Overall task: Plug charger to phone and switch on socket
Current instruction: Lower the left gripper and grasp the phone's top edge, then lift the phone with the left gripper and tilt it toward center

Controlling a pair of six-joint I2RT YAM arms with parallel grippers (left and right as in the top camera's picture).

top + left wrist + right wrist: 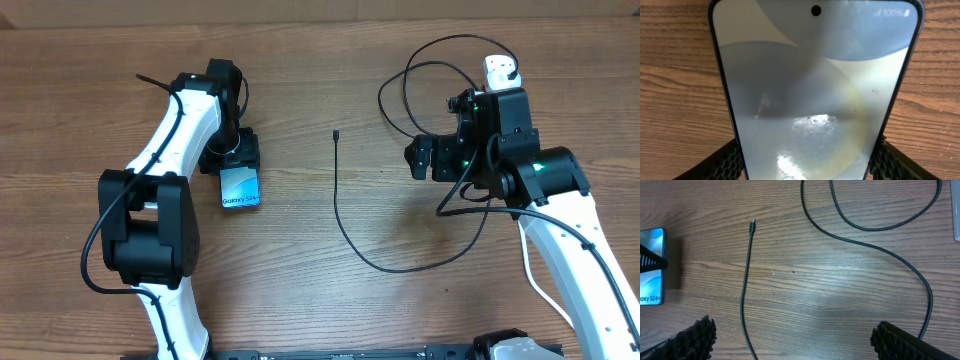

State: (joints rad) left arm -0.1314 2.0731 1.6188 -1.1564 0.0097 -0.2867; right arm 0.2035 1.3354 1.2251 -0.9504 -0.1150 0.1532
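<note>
The phone is held flat just above the wooden table, its light blue screen up, and it fills the left wrist view. My left gripper is shut on the phone, one black pad on each long edge. The charger is a thin black cable whose small connector tip lies free at mid-table; its loops run up to the white socket at the back right. My right gripper hovers open over the cable, touching nothing. In the right wrist view, the tip lies right of the phone.
Loops of the black cable lie on the table behind and beside my right gripper. A thick black cord runs along my right arm. Part of the black cable lies on the table between the two arms.
</note>
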